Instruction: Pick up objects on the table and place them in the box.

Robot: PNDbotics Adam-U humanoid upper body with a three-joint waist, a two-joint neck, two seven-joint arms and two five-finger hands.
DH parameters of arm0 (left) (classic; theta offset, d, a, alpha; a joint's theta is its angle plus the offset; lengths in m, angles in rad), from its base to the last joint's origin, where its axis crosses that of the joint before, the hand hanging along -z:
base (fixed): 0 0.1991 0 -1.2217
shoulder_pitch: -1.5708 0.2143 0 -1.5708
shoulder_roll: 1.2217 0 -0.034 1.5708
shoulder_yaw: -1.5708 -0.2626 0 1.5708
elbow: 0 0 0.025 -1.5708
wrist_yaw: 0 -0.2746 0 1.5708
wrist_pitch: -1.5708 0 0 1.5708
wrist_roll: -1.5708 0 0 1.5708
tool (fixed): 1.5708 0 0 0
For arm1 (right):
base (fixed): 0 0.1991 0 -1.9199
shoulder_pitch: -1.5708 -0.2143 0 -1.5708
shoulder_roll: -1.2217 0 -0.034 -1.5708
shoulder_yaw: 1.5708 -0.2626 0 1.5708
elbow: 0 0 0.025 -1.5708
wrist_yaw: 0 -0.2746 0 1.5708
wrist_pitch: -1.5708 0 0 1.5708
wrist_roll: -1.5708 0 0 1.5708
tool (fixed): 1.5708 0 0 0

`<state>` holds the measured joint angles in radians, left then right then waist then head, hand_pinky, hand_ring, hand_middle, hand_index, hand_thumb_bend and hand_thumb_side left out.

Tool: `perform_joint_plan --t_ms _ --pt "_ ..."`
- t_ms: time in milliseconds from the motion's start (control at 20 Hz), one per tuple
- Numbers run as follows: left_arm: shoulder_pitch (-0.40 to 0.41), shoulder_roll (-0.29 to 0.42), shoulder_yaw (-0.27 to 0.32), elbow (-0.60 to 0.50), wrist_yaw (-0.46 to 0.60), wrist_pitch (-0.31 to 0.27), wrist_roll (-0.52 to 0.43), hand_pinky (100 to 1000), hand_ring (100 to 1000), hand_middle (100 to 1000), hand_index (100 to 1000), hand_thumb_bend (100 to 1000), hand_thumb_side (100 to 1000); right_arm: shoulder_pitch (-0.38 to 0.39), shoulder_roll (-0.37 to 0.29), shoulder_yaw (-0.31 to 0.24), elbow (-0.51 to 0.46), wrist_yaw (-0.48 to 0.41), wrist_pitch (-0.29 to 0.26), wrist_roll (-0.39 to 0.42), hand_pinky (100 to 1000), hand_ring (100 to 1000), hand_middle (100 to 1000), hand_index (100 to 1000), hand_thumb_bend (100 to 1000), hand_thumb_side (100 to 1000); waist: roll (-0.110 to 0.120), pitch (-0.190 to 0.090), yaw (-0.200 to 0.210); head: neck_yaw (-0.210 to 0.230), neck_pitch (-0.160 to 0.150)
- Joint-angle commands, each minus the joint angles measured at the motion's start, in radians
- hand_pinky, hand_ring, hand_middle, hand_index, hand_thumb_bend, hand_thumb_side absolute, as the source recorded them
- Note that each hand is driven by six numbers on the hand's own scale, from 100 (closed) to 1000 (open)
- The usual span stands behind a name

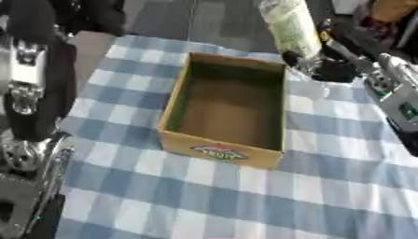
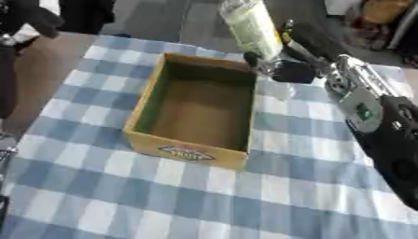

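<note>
An open cardboard box [image 1: 174, 102] with a printed label on its front wall stands on the checked cloth, and nothing shows inside it. My right hand [image 2: 287, 71] hovers at the box's far right corner, shut on the lower end of a pale green-white cylinder [image 2: 251, 29]. The cylinder leans up and away to the left above the hand, just outside the box's rim. My left arm [image 1: 32, 88] runs down the left edge, and its hand [image 1: 24, 196] is raised high on the left, too blurred to make out.
A blue-and-white checked cloth [image 1: 245, 196] covers the table, with bare cloth in front of and to the right of the box. My right forearm [image 2: 367, 112] lies across the table's right side. Dark floor and clutter lie beyond the far edge.
</note>
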<state>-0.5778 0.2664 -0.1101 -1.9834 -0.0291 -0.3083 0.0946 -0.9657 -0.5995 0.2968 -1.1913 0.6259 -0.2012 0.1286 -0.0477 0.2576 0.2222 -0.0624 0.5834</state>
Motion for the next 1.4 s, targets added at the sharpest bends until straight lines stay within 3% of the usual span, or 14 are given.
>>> perform_joint_plan --t_ms 50,300,650,900,1400 --pt "-0.02 -0.005 0.002 -0.017 0.006 -0.003 0.0 578 443 573 710 345 839 -0.034 -0.007 -0.009 0.011 -0.002 -0.001 -0.009 100 100 100 125 100 1000 0.0 -0.014 0.006 -0.009 -0.013" --pt "-0.028 -0.013 0.001 -0.017 0.009 -0.003 0.002 577 442 572 711 343 841 -0.05 0.037 -0.023 0.038 0.074 0.017 -0.038 100 100 100 123 100 1000 -0.003 -0.008 0.017 -0.022 -0.023" --pt "-0.034 -0.02 -0.003 -0.017 0.013 -0.007 -0.003 577 442 572 711 344 841 -0.084 0.131 -0.058 0.126 0.314 0.102 -0.142 100 100 100 119 100 1000 0.004 0.002 0.024 -0.059 -0.041" --pt "-0.038 -0.023 -0.003 -0.017 0.014 -0.01 -0.004 578 443 572 710 345 840 -0.087 0.165 -0.068 0.189 0.422 0.127 -0.206 100 100 100 119 100 1000 0.005 0.004 0.026 -0.074 -0.046" --pt "-0.047 -0.03 -0.005 -0.017 0.017 -0.014 -0.006 579 444 573 710 348 839 -0.094 0.208 -0.053 0.237 0.562 0.091 -0.234 100 100 100 120 100 1000 0.005 0.008 0.036 -0.084 -0.051"
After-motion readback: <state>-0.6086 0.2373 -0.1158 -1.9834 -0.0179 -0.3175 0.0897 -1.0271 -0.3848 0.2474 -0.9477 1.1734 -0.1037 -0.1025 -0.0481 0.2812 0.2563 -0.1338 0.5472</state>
